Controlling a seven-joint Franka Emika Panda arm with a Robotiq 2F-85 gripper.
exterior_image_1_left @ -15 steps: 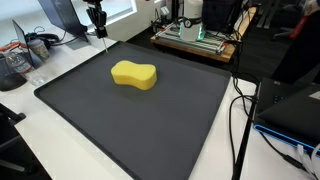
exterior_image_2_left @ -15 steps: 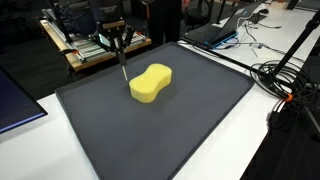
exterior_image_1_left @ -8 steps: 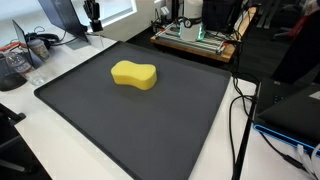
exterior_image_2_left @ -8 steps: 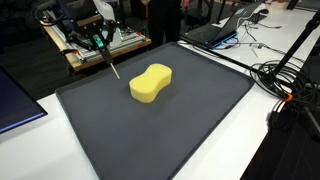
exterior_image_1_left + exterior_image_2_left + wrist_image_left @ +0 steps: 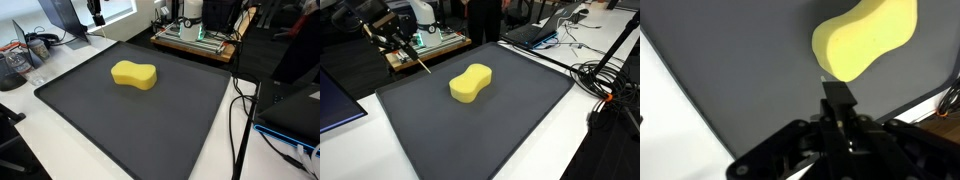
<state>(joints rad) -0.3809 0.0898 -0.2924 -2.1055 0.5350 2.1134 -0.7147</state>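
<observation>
A yellow peanut-shaped sponge (image 5: 134,74) (image 5: 470,82) lies on a dark grey mat (image 5: 150,120) (image 5: 490,130); the wrist view shows the sponge (image 5: 865,40) ahead of the jaws. My gripper (image 5: 406,50) (image 5: 97,17) hangs in the air above the mat, well away from the sponge. It is shut on a thin stick (image 5: 421,65) that slants down toward the mat without touching it. In the wrist view the gripper (image 5: 837,110) pinches the pale stick between its jaws.
The mat lies on a white table (image 5: 40,150). Behind it stands a wooden bench with equipment (image 5: 195,38) (image 5: 425,45). Black cables (image 5: 240,110) (image 5: 605,80) run beside the mat. A laptop (image 5: 535,32) and a headset (image 5: 40,42) sit nearby.
The gripper has risen and moved toward the mat's far corner, carrying the stick, which now slants instead of hanging straight. The sponge has not moved.
</observation>
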